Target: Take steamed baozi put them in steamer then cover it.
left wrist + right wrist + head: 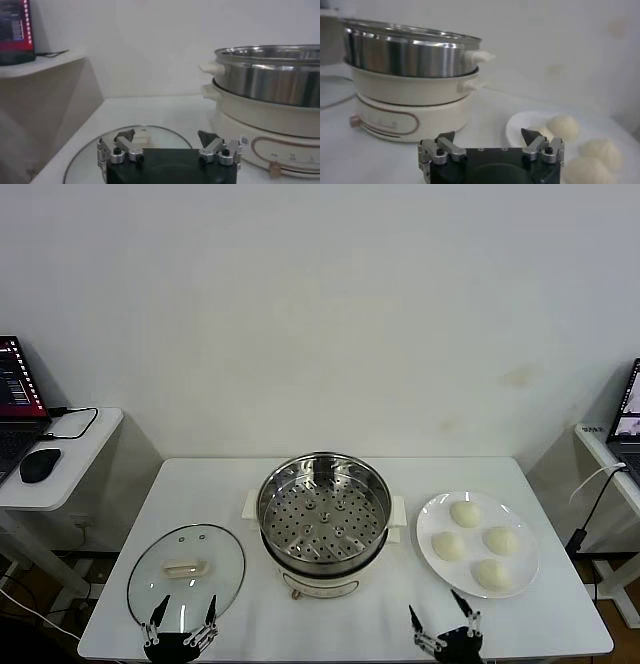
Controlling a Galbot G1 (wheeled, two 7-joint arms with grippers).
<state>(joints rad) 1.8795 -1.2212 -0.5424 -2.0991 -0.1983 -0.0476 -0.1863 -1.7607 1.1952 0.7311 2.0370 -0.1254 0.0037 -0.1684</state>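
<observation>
A white table [200, 484] holds the shiny steamer [324, 514] in the middle, with its holey tray bare. The glass cover [186, 574] lies flat on the table on the robot's left, beside the steamer. On the right, four buns [474, 544] sit on a white plate [430, 519]. The head view looks down and shows all of this at once. It also shows the left gripper [181, 616] at the near edge of the cover and the right gripper [444, 624] low at the near edge of the table, just in front of the plate. Both have their fingers spread wide and hold nothing. The left wrist view shows the steamer's side and the cover, but no buns. The right wrist view shows the steamer's side and the buns, but only a blurry sliver of what may be the cover at its edge.
</observation>
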